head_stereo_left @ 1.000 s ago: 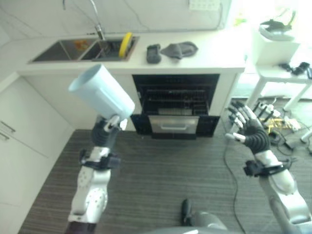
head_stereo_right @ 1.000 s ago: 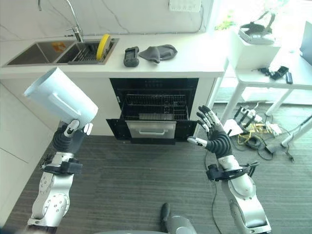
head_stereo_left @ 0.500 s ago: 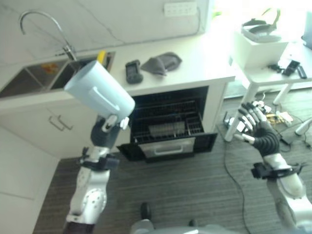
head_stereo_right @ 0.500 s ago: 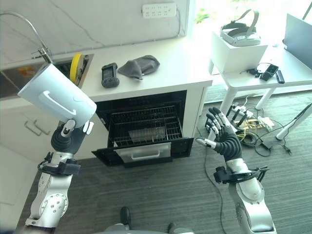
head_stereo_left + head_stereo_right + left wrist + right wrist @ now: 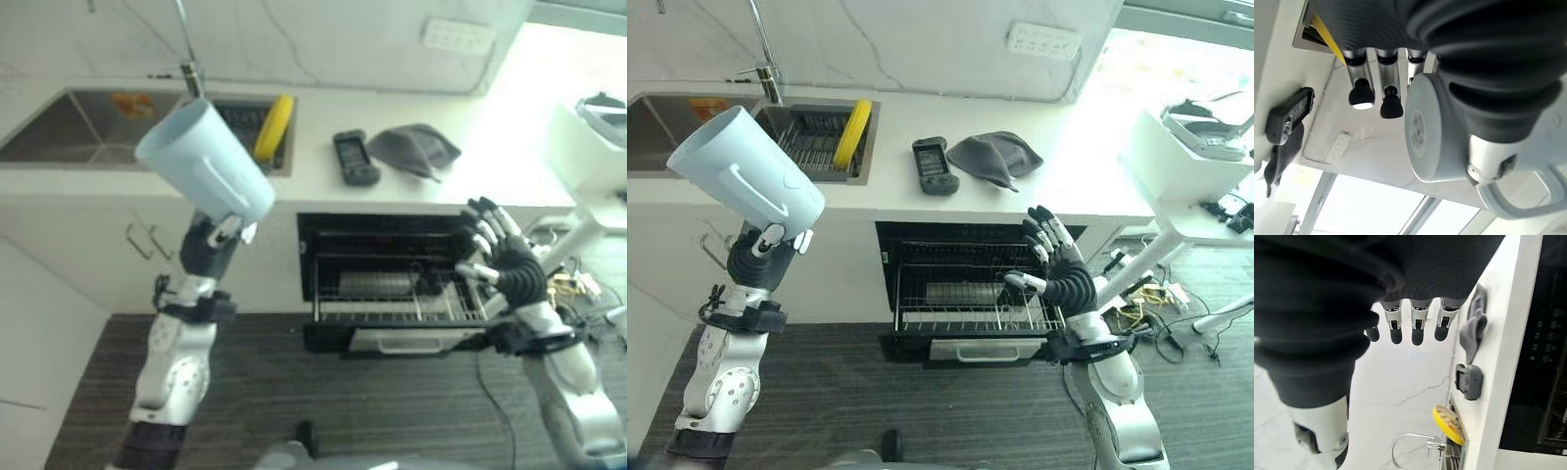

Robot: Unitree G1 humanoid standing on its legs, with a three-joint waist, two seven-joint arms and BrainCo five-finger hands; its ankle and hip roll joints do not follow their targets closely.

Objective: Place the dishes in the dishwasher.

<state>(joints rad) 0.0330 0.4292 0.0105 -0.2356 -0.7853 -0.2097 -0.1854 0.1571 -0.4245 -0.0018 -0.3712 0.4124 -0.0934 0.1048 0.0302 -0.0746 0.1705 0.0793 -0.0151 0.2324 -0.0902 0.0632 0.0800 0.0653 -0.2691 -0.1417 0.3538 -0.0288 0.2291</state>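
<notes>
A pale blue mug (image 5: 206,171) is held up at counter height, tilted with its mouth to the upper left. My left hand (image 5: 208,247) is shut on its base; the left wrist view shows the mug's bottom (image 5: 1432,132), its handle (image 5: 1528,198) and my fingers (image 5: 1362,93) beside it. A yellow plate (image 5: 272,127) stands on edge in the sink rack. Under the counter the dishwasher (image 5: 970,304) is open, its wire rack showing. My right hand (image 5: 1063,279) is open, fingers spread, in front of the rack's right end and holding nothing.
A black handheld device (image 5: 353,157) and a grey cloth (image 5: 416,147) lie on the white counter (image 5: 1087,196). The sink (image 5: 78,122) and faucet are at the left. A white side table (image 5: 1205,171) stands at the right, with cables on the floor below.
The whole view has shifted, so the camera moved; counter and dishwasher look nearer. My left hand still holds the mug up. My right hand now shows in front of the dishwasher's right end.
</notes>
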